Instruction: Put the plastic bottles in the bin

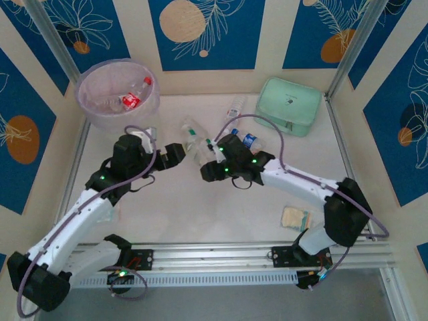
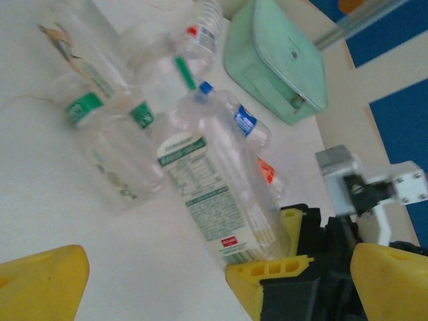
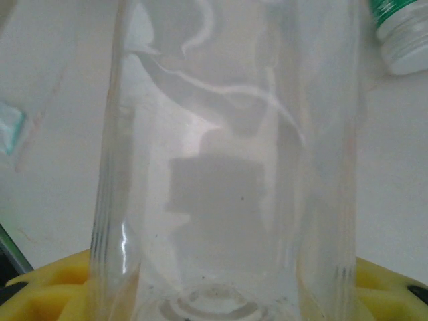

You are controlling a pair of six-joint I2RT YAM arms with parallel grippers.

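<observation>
Pinching a clear bottle [image 3: 227, 167] between the 2 yellow pads [image 3: 53, 287] of the right gripper [image 1: 210, 160], down near its flat bottom end. Pressing in on both sides, with the jaws partly closed around it. Hovering over the middle of the white table [image 1: 200, 214], well apart from the bin [image 1: 87, 100] at the far left corner. Holding the bottle up off the table already. Holding the left gripper [image 1: 179, 151] wide open just beside the same bottle, gripping nothing. Seeing 1 bottle with a red cap [image 1: 136, 97] lying inside the bin, and more bottles [image 1: 246, 140] waiting near the mint-green case [image 1: 291, 105]. Guessing at a very light, empty, thin bottle: soft, easy to dent, smooth and slippy. Judging the wide body a better place to hold than the thin neck, squeezing gently.
</observation>
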